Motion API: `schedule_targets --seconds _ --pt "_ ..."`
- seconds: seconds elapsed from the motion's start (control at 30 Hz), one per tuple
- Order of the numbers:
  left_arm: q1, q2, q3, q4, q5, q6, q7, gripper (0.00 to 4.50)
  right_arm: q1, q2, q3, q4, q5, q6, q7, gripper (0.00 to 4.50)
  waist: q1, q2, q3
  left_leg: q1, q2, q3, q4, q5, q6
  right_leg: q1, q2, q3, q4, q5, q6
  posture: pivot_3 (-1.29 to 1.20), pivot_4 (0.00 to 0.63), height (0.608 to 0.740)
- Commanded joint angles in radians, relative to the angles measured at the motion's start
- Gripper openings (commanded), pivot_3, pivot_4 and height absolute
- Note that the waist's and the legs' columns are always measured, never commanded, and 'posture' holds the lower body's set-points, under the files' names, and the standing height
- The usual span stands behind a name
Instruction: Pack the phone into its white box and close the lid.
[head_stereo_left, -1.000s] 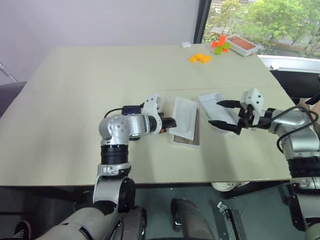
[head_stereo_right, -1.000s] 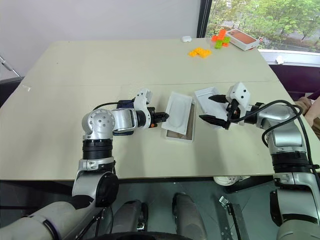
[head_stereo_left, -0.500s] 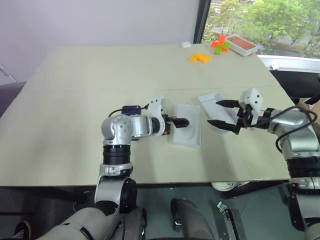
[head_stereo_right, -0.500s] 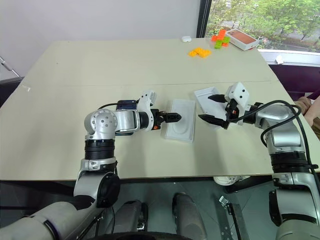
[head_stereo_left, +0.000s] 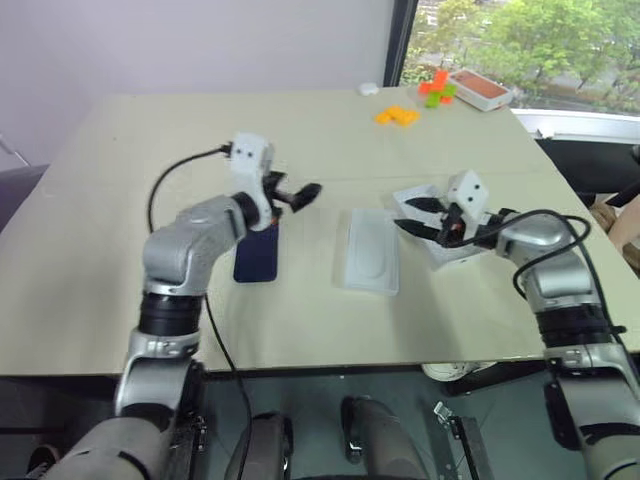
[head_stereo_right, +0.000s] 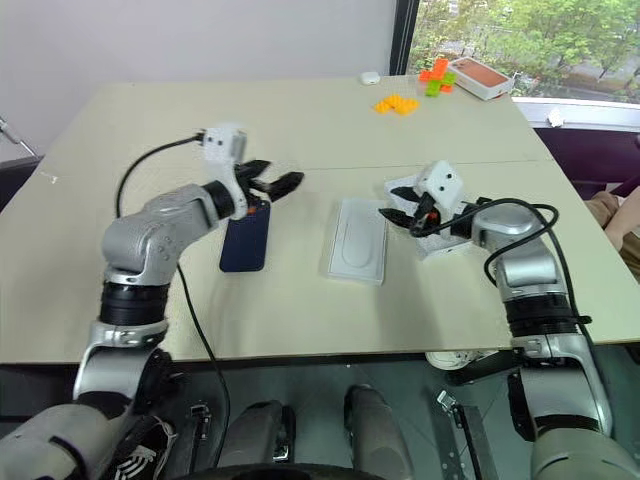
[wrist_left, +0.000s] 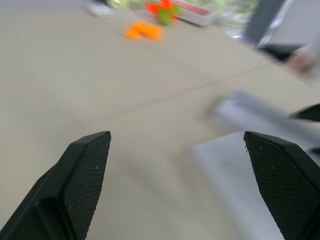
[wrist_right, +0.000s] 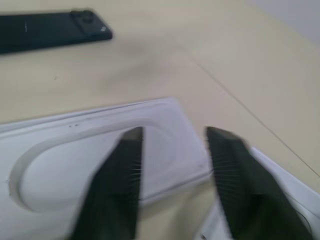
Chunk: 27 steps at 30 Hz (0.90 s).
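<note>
From the left eye view, the slim dark navy-blue phone lay flat on the pale beige bench, partly under the raised left claw, whose two black fingers stood wide apart and held nothing. Near the phone's right lay a narrow white insert with an oval recess. Just beyond it, a shallow white rectangular shell sat under the right claw; its fingers were partly closed in the air above the shell, around nothing. Orange blocks and an orange-red flat box sat at the far edge, well apart.

In the right eye view the phone lay apart from the insert.

The left wrist view showed its fingertips spread wide above bare bench, with the blurred insert ahead.

The right wrist view showed its fingers narrowly apart over the insert, the phone beyond.
</note>
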Motion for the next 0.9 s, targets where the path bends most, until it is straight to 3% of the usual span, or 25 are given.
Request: schedule_targets --seconds 0.03,0.4,0.63,0.9 --pt "0.051 0.046 -0.017 -0.003 0.045 -0.183 -0.108 4.50 -0.023 0.024 0.035 -0.044 -0.053 0.021 -0.059 0.15 0.008 0.000 0.000 0.000 0.000 0.000 0.000 -0.001 0.002 0.000 0.000 0.000 0.000 0.000 0.000 0.00 0.150 0.740" --pt "0.163 0.102 0.058 -0.041 0.028 -0.280 -0.190 4.50 -0.060 0.038 0.213 0.045 -0.322 -0.119 -0.184 0.03 0.006 0.000 0.000 -0.004 -0.001 0.001 0.001 -0.006 0.011 0.001 -0.003 -0.002 -0.008 0.000 0.000 0.00 0.150 0.740" --pt "0.168 0.097 0.066 -0.048 0.030 -0.290 -0.179 4.50 -0.013 0.069 0.252 0.007 -0.297 -0.141 -0.088 0.03 0.005 0.000 0.000 -0.004 -0.001 0.001 0.001 -0.006 0.011 0.001 -0.003 -0.002 -0.008 0.000 0.000 0.00 0.150 0.740" --pt "0.161 0.093 0.070 -0.048 0.028 -0.282 -0.159 4.50 -0.011 0.103 0.248 0.012 -0.316 -0.140 -0.095 0.03 0.002 0.000 0.000 -0.002 0.000 0.001 0.001 -0.006 0.011 0.002 -0.002 -0.002 -0.006 0.000 0.000 0.00 0.150 0.740"
